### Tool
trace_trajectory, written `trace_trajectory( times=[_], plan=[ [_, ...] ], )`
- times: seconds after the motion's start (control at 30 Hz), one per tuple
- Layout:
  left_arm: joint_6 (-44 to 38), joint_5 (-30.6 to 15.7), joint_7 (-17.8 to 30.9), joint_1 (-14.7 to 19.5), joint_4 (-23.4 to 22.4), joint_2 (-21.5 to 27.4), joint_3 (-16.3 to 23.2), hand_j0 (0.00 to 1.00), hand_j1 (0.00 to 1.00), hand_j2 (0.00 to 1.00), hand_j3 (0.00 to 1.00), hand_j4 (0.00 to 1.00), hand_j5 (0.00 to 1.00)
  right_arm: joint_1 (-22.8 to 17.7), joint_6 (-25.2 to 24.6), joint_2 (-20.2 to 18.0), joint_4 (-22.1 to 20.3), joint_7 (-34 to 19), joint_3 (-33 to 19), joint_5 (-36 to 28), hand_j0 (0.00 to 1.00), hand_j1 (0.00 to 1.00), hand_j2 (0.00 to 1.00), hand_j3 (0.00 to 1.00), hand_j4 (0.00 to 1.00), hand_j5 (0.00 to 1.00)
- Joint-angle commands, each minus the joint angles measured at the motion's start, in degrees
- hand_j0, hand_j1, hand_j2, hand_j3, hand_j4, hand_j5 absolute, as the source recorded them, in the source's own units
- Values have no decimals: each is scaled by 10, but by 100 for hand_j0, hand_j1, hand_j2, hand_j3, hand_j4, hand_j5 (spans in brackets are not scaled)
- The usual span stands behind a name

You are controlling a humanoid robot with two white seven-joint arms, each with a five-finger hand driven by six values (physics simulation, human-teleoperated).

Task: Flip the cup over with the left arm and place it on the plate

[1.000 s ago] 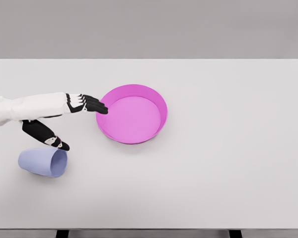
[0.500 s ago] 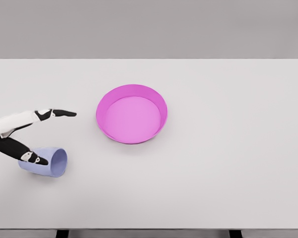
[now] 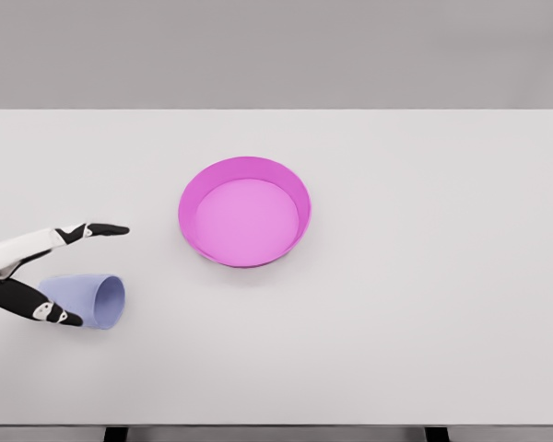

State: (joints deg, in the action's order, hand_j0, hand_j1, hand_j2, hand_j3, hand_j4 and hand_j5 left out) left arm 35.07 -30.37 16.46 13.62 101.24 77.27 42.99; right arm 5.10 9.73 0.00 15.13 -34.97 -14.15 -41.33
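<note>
The cup (image 3: pixel 85 299) is pale lavender blue, its inside a slightly lighter shade. The plate (image 3: pixel 244 213) is bright magenta pink, with a paler pink floor. The left hand (image 3: pixel 39 272) is white with black fingers. The desk (image 3: pixel 424 276) is plain light grey-white against a darker grey background.

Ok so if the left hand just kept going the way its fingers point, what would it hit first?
Probably the pink plate. The left hand points right, its upper finger aimed across bare table toward the plate's near-left rim. The cup lies below that line, though height is unclear.
</note>
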Motion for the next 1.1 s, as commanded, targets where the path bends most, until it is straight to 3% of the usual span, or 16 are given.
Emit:
trace_trajectory(
  times=[0.0,0.3,1.07],
  plan=[
    [-1,-1,-1,-1,0,15,0,100,100,100,100,100,100,0,0,0,0,0,0,0,100,100,100,100,100,100],
    [-1,80,-6,-13,0,-12,0,100,100,100,100,100,100,-1,0,0,0,0,0,0,100,100,100,100,100,100],
    [-69,75,-42,-29,-1,-14,-6,100,100,100,100,100,100,0,0,0,0,0,0,0,100,100,100,100,100,100]
  ],
)
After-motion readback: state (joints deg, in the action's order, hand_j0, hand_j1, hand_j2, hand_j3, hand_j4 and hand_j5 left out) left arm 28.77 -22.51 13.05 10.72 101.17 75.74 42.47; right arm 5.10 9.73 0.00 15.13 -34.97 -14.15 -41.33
